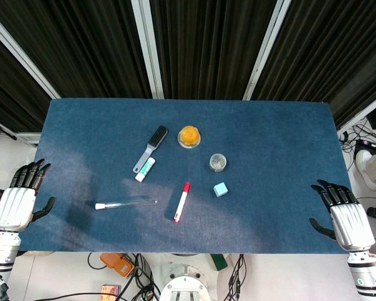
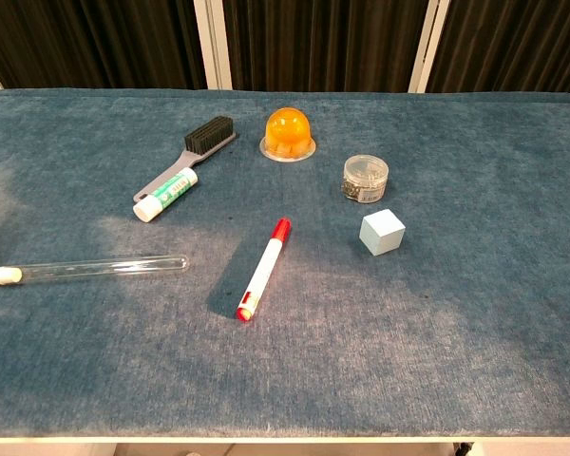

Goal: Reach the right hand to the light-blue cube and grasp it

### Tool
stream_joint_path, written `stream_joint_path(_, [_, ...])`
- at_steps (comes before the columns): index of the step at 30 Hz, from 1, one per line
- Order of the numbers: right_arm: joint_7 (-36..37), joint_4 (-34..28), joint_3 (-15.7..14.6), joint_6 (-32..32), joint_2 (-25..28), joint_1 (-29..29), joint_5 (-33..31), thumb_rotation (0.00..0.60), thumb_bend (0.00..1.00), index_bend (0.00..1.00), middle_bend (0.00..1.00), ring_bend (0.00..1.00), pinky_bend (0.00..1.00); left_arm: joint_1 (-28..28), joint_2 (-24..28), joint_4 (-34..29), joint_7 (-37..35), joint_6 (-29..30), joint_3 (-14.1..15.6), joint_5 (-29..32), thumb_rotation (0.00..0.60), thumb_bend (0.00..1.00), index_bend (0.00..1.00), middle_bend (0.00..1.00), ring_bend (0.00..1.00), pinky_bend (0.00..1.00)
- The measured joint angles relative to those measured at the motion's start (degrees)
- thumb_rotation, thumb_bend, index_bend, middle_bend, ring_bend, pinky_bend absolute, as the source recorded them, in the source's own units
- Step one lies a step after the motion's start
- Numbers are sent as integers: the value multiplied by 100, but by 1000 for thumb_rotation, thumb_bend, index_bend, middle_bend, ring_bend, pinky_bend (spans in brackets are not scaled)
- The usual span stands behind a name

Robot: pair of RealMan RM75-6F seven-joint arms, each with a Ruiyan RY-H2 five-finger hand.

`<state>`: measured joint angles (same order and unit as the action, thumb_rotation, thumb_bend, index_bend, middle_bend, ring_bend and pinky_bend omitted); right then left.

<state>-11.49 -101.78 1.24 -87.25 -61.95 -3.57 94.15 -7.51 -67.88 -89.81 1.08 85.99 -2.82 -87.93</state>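
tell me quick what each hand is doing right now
Left hand: open, holding nothing.
Right hand: open, holding nothing, apart from the light-blue cube.

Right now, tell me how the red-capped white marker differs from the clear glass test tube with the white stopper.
The red-capped white marker is opaque; the clear glass test tube is see-through. The marker lies angled, its red cap toward the far side of the table; the tube lies nearly crosswise, its white stopper toward the robot's left. The tube looks longer than the marker. Both are slim and lie flat on the blue cloth, untouched by either hand.

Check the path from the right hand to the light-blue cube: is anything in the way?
Nothing visible blocks it. The right hand sits at the table's right edge, with bare cloth between it and the cube. The small jar stands behind the cube, off that line.
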Motion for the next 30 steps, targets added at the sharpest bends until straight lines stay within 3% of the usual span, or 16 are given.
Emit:
stream_joint_path(17, [58,121,6,308,-61,-115,-159,600,294,284,237,260,262,13,-43,-62,24,12,-20,55,600,326,75,0,0,77])
stream_joint_path(23, [224,308,77,963,-185,-486,-322,600,294,296,237,260,262,19,-47,-65,-5,18,-61,121,600,326,75,0,0,77])
stream_joint_path(30, [446,630,376,2217,-382,-1409,-633,600,294,305,237,260,261,21,-36,-60,-7,10,-62,127,600,326,75,0,0,77])
